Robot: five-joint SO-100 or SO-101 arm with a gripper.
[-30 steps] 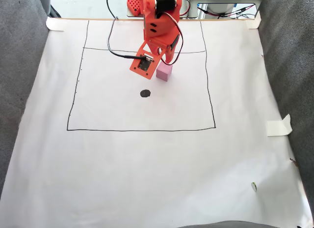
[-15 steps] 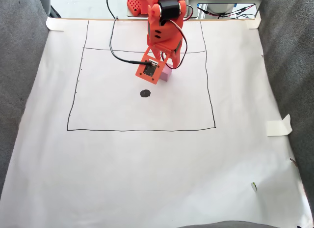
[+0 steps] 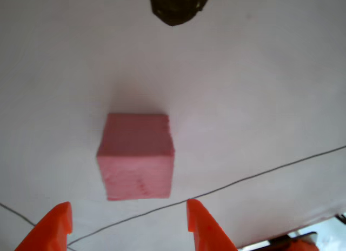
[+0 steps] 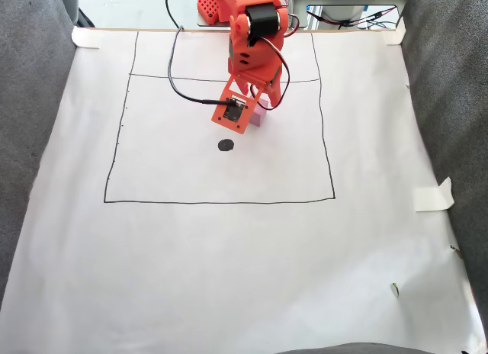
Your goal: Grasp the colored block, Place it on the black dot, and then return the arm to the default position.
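Note:
The pink foam cube (image 3: 138,156) lies on the white paper just ahead of my two orange pointed fingertips (image 3: 203,226). My gripper (image 3: 128,223) is open, its jaws set wider apart than the cube and with nothing between them. Beyond the cube, the black dot (image 3: 177,5) is cut by the top edge of the other view. In the fixed view the orange arm (image 4: 253,41) hangs over the cube (image 4: 260,118), covering part of it. The black dot (image 4: 226,145) sits a short way down and left of the cube.
A thin black drawn rectangle (image 4: 219,201) frames the work area on the white paper (image 4: 229,278). Grey fabric (image 4: 450,87) borders both sides. A folded piece of tape (image 4: 433,195) lies at the right edge. A black cable (image 4: 179,79) loops from the arm's wrist camera.
The arm has moved slightly to the right over the pink cube, which is now partly covered. The cube and the dot have not moved.

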